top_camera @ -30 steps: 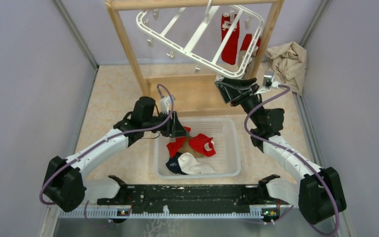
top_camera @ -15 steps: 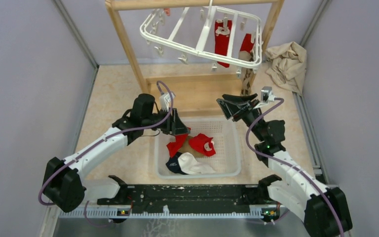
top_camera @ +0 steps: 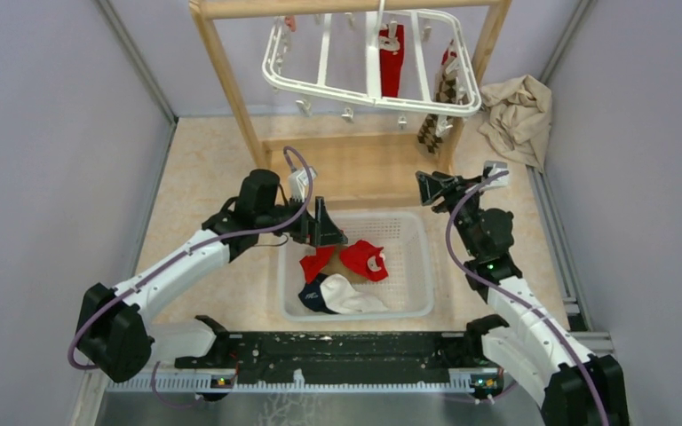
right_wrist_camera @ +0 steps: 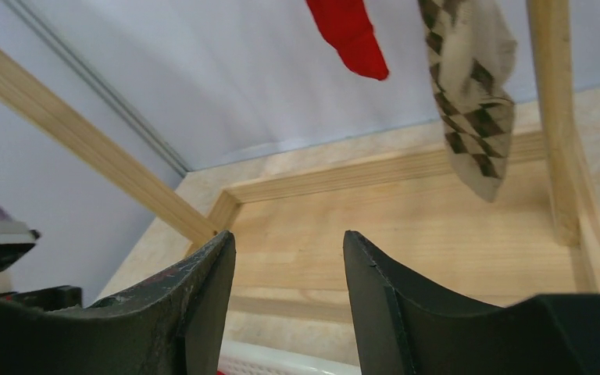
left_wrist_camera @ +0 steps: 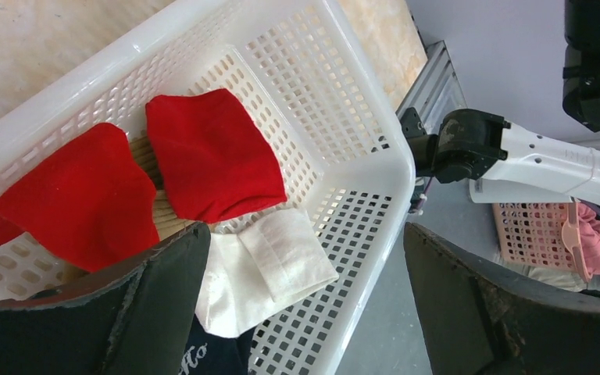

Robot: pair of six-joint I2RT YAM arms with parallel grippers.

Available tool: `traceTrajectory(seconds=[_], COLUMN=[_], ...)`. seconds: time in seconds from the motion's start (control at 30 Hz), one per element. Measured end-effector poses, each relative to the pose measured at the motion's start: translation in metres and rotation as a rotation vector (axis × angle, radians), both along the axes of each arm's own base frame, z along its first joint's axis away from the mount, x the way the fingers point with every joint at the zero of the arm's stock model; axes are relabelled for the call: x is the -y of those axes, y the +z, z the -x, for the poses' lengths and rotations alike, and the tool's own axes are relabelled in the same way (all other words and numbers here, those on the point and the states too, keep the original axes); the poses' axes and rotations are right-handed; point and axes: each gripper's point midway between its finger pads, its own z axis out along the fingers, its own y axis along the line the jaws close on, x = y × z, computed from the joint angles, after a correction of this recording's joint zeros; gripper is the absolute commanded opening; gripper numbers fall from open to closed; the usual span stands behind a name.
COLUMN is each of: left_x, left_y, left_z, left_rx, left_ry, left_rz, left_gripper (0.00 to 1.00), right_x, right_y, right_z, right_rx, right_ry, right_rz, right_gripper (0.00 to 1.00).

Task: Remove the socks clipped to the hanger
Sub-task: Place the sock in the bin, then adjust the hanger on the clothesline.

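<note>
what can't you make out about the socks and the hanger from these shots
- Top external: the hanger loses its hook at the upper edge.
- Top external: the patterned sock is partly behind the hanger rim; its clip is too small to see.
- Right wrist: the red sock is cut off by the top edge, no clip shown.
- Left wrist: the navy sock is mostly covered by the left gripper and cream sock.

In the top view, the hanger [top_camera: 372, 62] hangs from the wooden frame [top_camera: 228, 89] at top centre, with socks [top_camera: 391, 60] clipped toward its right. Below it, mid-frame, a basket [top_camera: 424, 266] holds other socks [top_camera: 362, 259]. A cloth [top_camera: 515, 115] lies at upper right.
</note>
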Motion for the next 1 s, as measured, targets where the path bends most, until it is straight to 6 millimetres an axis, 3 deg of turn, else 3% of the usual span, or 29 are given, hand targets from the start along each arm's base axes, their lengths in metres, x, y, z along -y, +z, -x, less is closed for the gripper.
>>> traceTrajectory(seconds=[0.23, 0.7, 0.8, 1.0], left_x=[-0.001, 0.0, 0.0, 0.002], left_y=[0.007, 0.011, 0.011, 0.014], left_z=[0.003, 0.007, 0.008, 0.006], left_rx=[0.016, 0.02, 0.022, 0.031], left_ry=[-0.004, -0.023, -0.029, -0.039], left_rz=[0.011, 0.024, 0.025, 0.027], left_gripper=[0.99, 0.99, 0.99, 0.99], right_x=[0.028, 0.088, 0.093, 0.083], right_y=[-0.027, -0.026, -0.027, -0.02], right_z=[-0.029, -0.083, -0.094, -0.11], right_rx=[-0.086, -0.04, -0.022, 0.028], right_ry=[-0.108, -0.219, -0.205, -0.128], right_rz=[0.049, 0.052, 0.042, 0.024], right_gripper=[0.54, 0.54, 0.54, 0.53])
